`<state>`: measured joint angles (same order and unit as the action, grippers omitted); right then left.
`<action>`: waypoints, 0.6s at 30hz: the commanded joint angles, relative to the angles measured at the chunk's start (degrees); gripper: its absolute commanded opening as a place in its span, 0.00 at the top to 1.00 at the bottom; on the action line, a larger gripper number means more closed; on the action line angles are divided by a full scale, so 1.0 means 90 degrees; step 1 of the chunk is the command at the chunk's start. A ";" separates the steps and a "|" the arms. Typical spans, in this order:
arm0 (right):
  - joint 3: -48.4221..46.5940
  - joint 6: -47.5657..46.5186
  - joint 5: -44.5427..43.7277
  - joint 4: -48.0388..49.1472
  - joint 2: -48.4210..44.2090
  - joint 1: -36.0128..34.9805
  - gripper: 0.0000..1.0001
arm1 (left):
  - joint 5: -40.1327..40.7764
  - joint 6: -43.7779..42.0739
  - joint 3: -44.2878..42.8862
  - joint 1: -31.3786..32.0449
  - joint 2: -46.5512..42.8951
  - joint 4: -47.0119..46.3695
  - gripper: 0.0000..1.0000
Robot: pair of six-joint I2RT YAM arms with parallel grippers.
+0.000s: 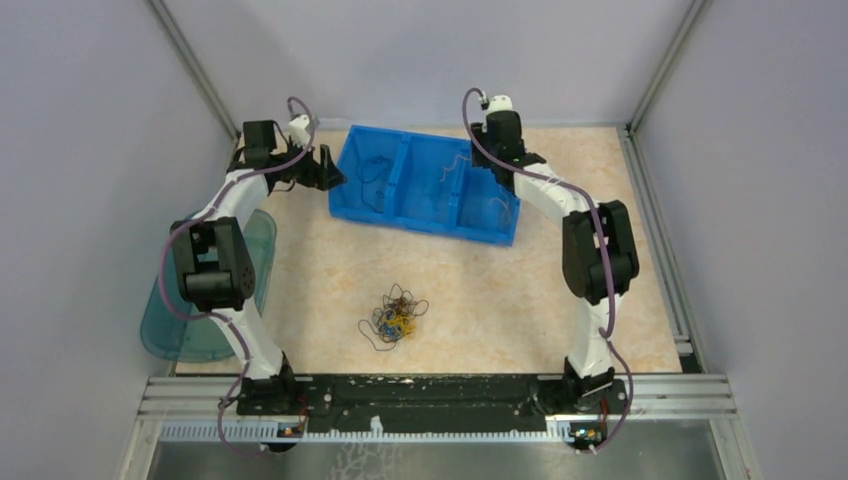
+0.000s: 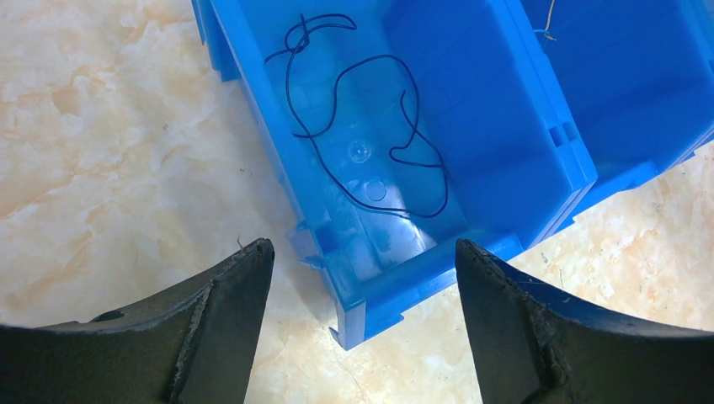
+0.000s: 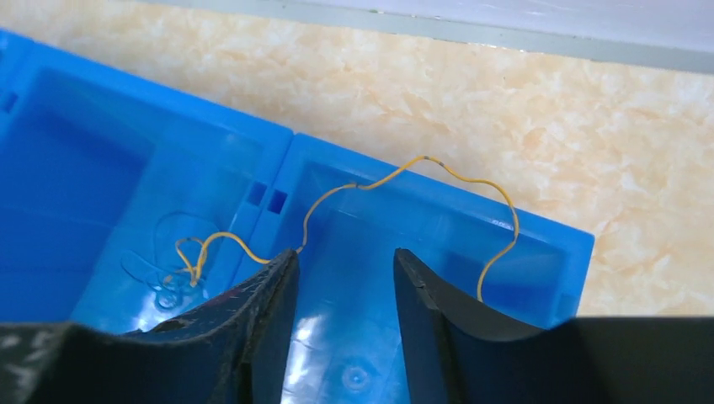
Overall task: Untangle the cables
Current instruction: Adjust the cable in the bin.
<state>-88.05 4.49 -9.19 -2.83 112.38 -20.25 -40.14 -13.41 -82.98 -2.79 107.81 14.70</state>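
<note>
A tangle of thin black, blue and yellow-orange cables [image 1: 396, 318] lies on the table in front of the blue bin [image 1: 400, 210]. One black cable [image 2: 370, 126] lies loose in the bin's left compartment. My left gripper [image 1: 328, 170] [image 2: 364, 252] hangs open over the near corner of the bin [image 2: 421, 278], holding nothing. A yellow cable [image 3: 421, 164] drapes over the divider and far wall of the bin [image 3: 547, 244]. It runs down behind one fingertip of my right gripper [image 1: 495, 160] [image 3: 345, 255]. That gripper's jaws are apart with nothing between them.
A clear teal container [image 1: 205, 295] lies at the table's left edge beside the left arm. Faint blue cable loops [image 3: 156, 282] rest in the bin's middle compartment. Metal frame rails [image 1: 440, 395] run along the front, and grey walls enclose the other sides.
</note>
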 commanded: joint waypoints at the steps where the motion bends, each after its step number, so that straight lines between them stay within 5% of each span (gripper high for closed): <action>1: -0.0291 0.1044 -0.0446 0.0358 -0.0086 -0.0043 0.52 | -0.0188 0.0051 0.0089 -0.0033 -0.0246 -0.0188 0.16; 18: -0.0771 0.3170 -0.0938 0.0598 0.0934 -0.0035 0.55 | -0.0262 -0.0042 0.0089 -0.0111 -0.0217 -0.0215 0.15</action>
<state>-91.20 27.90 -16.51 -0.86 119.48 -20.47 -40.71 -13.30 -82.52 -3.16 107.68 13.87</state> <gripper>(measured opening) 0.458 0.846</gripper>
